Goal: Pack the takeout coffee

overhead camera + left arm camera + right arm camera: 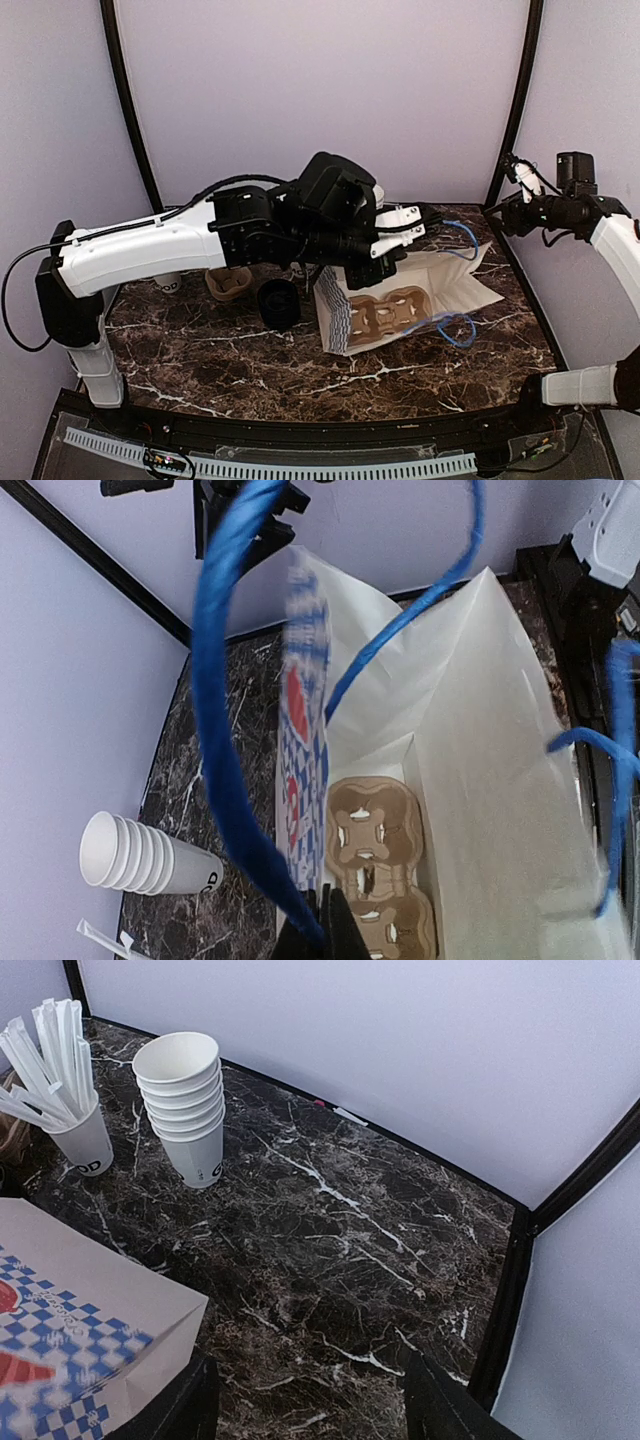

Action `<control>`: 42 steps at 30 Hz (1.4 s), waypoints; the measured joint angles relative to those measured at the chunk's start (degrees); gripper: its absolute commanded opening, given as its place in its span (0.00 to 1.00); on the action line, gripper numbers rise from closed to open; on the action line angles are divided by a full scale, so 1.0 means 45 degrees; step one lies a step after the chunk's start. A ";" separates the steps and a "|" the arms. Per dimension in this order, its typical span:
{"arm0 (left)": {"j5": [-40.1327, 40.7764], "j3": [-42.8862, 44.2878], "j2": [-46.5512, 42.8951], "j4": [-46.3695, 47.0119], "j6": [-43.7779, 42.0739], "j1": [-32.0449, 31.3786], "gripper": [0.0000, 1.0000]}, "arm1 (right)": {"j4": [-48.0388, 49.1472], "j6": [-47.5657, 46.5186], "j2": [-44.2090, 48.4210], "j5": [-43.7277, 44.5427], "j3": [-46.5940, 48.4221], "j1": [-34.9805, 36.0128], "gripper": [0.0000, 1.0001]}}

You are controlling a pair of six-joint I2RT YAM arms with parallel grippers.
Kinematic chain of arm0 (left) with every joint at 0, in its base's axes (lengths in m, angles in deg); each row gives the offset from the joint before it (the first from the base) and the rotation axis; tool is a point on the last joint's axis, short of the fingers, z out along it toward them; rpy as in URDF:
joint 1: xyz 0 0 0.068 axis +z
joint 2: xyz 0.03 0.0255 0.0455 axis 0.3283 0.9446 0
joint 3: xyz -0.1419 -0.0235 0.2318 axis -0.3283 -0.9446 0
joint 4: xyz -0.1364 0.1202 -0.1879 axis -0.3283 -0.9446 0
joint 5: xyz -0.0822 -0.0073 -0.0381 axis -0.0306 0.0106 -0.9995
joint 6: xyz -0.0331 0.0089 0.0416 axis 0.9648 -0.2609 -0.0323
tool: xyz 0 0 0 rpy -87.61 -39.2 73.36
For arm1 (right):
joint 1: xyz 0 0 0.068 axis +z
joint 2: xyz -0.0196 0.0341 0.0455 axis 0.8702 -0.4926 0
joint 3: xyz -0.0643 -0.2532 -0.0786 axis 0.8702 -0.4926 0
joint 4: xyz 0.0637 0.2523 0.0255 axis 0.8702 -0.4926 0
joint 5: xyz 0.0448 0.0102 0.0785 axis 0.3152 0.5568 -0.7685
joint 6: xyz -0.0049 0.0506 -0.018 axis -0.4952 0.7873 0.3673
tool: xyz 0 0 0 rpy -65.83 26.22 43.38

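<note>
I hold the paper bag (455, 285) open with my left tool (325, 922). It is clenched on one blue handle (218, 730) of the bag, and the handle runs straight down into the closed fingers. The brown cup carrier (375, 840) lies already inside, on the bottom of the bag. My right tool (320, 1415) is released and holds nothing; in the top view it hangs at about two o'clock of the bag.

The coffee is not packed yet. The white cups (185, 1100) stand nested in one stack on the counter (350, 1230), at about eleven o'clock of the bag and well apart from it, beside the cup of straws (70, 1110). The dark round piece that I take for the black lid (278, 300) sits nearer, just beside the bag, at nine o'clock.

I judge that the step in hand is opening the bag. The next move calls for the left tool to open and let go of the handle. Until then the left tool must not let the handle slip, because the thin bag can collapse.
</note>
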 measured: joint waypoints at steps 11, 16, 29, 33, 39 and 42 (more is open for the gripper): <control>0.2370 -0.3434 -0.1851 0.2380 0.0481 -0.2084 0.00 | 0.0267 -0.0019 0.0403 -0.0364 -0.0733 0.0000 0.64; 0.2837 -0.4187 -0.2487 0.2861 0.0937 -0.2744 0.00 | 0.0316 -0.0024 0.0398 -0.0583 -0.1025 0.0000 0.64; 0.3521 -0.4784 -0.2555 0.3385 0.1229 -0.2613 0.00 | 0.0321 -0.0005 0.0199 -0.1287 -0.1064 0.0000 0.65; 0.3084 -0.4197 -0.2322 0.3376 0.1137 -0.1651 0.00 | 0.0325 0.0000 0.0185 -0.1452 -0.1064 0.0000 0.65; 0.2278 -0.3011 -0.1569 0.3259 0.1103 0.0010 0.27 | 0.0272 0.0029 0.0185 -0.1729 -0.1064 0.0000 0.66; 0.2006 -0.2506 -0.1219 0.3118 0.1112 0.0423 0.40 | -0.0165 -0.0029 0.0180 -0.2113 -0.0797 0.0000 0.66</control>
